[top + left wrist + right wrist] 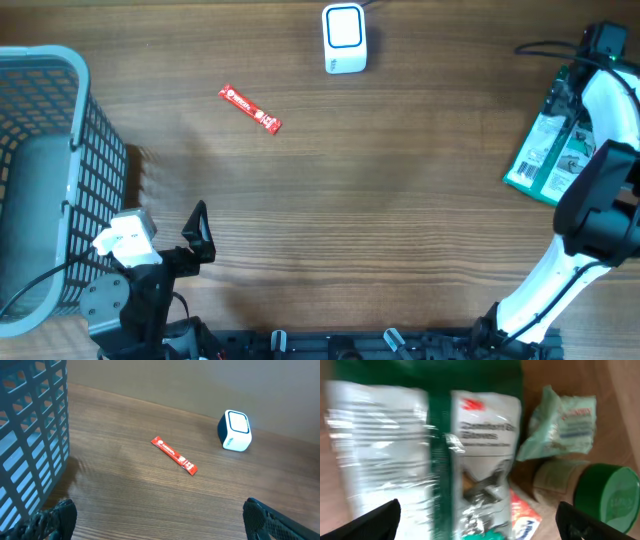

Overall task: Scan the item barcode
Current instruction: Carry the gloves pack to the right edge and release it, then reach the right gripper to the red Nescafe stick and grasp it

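1. At the right edge of the table, under my right gripper point(482, 521), lies the glove pack point(470, 450), a flat green and white bag.
2. Both grippers stand spread, holding nothing; the left gripper point(162, 521) waits near the basket point(30, 435).
3. I judge the pack light, soft and slick: I would pinch 1 edge and keep its print facing the scanner point(344, 38) at the far middle.

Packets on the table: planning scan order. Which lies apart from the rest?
The slim red sachet, alone left of the white scanner; the glove pack and pale green packet lie together at the right edge.
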### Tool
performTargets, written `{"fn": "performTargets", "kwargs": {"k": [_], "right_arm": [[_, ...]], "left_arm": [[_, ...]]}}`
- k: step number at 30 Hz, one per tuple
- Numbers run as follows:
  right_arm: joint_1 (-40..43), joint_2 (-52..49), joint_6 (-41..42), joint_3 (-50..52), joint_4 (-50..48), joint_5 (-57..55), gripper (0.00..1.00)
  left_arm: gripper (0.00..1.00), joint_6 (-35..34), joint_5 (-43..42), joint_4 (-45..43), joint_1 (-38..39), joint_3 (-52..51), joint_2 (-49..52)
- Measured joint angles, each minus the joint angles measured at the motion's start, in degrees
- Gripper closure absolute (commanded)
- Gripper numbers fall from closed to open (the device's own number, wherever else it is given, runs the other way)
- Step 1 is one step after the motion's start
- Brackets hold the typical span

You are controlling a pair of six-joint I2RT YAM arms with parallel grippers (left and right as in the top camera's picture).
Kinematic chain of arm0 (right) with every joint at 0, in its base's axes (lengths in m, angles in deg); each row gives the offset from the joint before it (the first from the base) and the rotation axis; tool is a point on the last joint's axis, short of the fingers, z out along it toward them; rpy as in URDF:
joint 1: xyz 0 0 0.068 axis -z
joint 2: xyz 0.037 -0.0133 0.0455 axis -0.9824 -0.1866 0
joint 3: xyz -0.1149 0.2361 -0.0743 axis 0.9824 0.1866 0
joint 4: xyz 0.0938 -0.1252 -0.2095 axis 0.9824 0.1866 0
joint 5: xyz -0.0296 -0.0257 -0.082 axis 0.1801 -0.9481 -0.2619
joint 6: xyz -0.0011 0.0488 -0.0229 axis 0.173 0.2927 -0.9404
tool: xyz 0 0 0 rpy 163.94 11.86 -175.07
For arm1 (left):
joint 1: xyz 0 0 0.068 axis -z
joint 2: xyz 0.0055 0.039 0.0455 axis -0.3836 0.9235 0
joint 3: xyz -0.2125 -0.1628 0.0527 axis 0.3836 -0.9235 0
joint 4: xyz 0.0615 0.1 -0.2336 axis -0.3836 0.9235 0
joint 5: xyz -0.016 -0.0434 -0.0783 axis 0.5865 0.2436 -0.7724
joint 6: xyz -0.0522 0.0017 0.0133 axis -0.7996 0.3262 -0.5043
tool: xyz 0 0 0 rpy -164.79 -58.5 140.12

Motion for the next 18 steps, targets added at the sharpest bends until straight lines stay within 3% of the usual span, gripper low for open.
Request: {"fn": "performTargets", "kwargs": {"k": [3, 5, 8, 13, 18], "right_arm": [[-3.76, 6.47, -1.20, -0.26, -0.11, 12.41, 0.00], [-8.44, 12.26, -1.79, -1.44, 0.50, 28.89, 0.00], [-21.75, 14.80, -2.95, -2.23, 0.57, 48.81, 0.00], [-43.32, 10.80, -10.23, -1.64, -6.97, 50.84, 0.00], [-52.63, -3.54, -11.10, -0.98, -33.35, 46.88, 0.00]], "left_arm": [[0.00, 0.00, 0.00, 0.02, 0.00, 0.00, 0.00], [0.00, 0.00, 0.00, 0.02, 0.00, 0.00, 0.00], [0.00, 0.00, 0.00, 0.00, 0.00, 0.00, 0.00], [0.00, 0.00, 0.00, -0.02, 0.00, 0.00, 0.00], [0.00, 0.00, 0.00, 0.00, 0.00, 0.00, 0.00]]}}
